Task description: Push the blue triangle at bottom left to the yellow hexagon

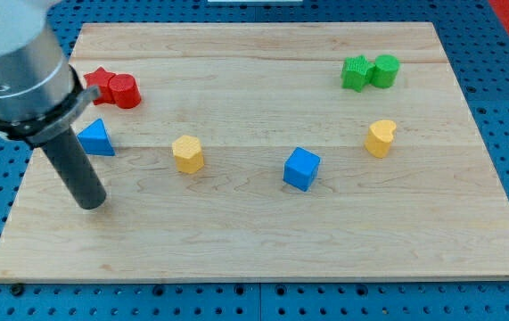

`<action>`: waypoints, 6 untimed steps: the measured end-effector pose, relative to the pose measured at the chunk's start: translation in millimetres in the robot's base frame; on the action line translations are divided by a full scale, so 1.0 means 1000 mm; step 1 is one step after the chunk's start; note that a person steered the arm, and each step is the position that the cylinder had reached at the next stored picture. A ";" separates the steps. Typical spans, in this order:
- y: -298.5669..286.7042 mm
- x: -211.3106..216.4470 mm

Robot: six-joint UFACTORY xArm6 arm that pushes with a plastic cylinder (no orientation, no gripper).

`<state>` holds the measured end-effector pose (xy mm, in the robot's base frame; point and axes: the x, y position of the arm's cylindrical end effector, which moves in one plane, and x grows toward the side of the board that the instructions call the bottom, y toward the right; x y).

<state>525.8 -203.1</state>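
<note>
The blue triangle [96,138] lies on the wooden board [263,241] at the view's left. The yellow hexagon [187,153] sits to its right, a short gap apart. My tip [92,203] rests on the board just below the blue triangle, slightly to its left, apart from it. The rod rises up and left to the grey arm body at the view's top left, which partly hides the triangle's left edge.
A red star [100,81] and red cylinder [124,91] touch each other above the triangle. A blue cube [301,168] sits at centre right, a yellow heart [380,137] further right. A green star [355,72] and green cylinder [385,69] stand at top right.
</note>
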 end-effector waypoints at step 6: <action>-0.028 -0.110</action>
<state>416.1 -231.3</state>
